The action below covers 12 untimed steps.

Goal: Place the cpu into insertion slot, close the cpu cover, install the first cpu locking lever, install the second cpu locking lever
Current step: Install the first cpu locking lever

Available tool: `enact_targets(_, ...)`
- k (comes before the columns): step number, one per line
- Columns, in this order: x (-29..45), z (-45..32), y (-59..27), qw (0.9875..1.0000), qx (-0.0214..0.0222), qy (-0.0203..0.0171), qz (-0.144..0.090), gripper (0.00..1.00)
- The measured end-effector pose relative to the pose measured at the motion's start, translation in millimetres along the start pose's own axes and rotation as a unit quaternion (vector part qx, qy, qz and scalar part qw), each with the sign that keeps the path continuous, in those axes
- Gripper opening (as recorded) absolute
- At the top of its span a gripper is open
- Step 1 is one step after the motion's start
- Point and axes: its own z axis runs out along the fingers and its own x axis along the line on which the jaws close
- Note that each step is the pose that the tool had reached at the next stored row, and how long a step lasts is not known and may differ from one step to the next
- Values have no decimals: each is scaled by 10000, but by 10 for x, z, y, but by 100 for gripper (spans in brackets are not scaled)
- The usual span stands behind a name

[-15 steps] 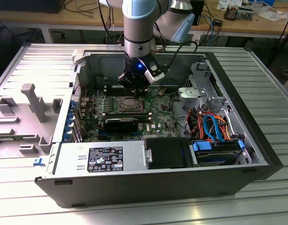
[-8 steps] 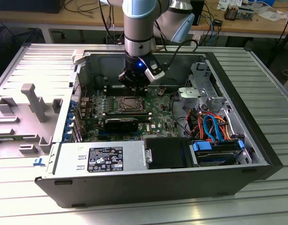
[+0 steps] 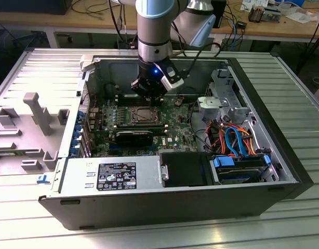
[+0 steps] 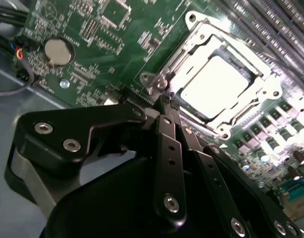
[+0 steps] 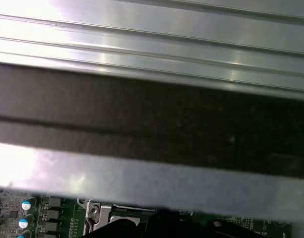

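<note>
In the exterior view, upper centre, your gripper (image 3: 149, 93) hangs just above the far edge of the insertion slot (image 3: 143, 115) on the green motherboard (image 3: 175, 127) inside the open computer case (image 3: 284, 171). In the second wrist view the fingers (image 4: 169, 144) are pressed together with nothing between them, tips at the socket's corner, while the cpu (image 4: 216, 82) sits seated at upper right under the lowered cpu cover (image 4: 191, 39). So I judge you're at the locking-lever step, which calls for a fine, steady push; the first wrist view adds only the case wall (image 5: 152, 124).

ribbed metal panel (image 5: 152, 44), dark case wall (image 5: 152, 124), green motherboard (image 5: 38, 213)
</note>
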Motion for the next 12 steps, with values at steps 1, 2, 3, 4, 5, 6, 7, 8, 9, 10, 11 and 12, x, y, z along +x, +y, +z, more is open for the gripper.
enact_targets(1, 4, 0, -28, 10000, 0, 0, 6, 11)
enact_targets(2, 6, 0, -50, 10000, 0, -1, 11, 11)
enact_targets(3, 8, 0, -64, 10000, 0, -1, 16, 11)
enact_targets(4, 9, 0, -75, 10000, 0, -1, 21, 11)
enact_targets(5, 11, -1, -88, 10000, 1, -1, 28, 11)
enact_targets(6, 13, -1, -110, 10000, 1, -1, 37, 11)
enact_targets(7, 15, -2, -126, 10000, 1, -2, 41, 11)
enact_targets(8, 19, -3, -152, 10000, 1, -2, 45, 11)
enact_targets(9, 21, -4, -173, 10000, 1, -2, 45, 11)
enact_targets(10, 24, -4, -194, 10000, 1, -2, 46, 11)
enact_targets(11, 26, -5, -211, 10000, 1, -2, 47, 11)
enact_targets(12, 28, -6, -227, 10000, 1, -2, 47, 11)
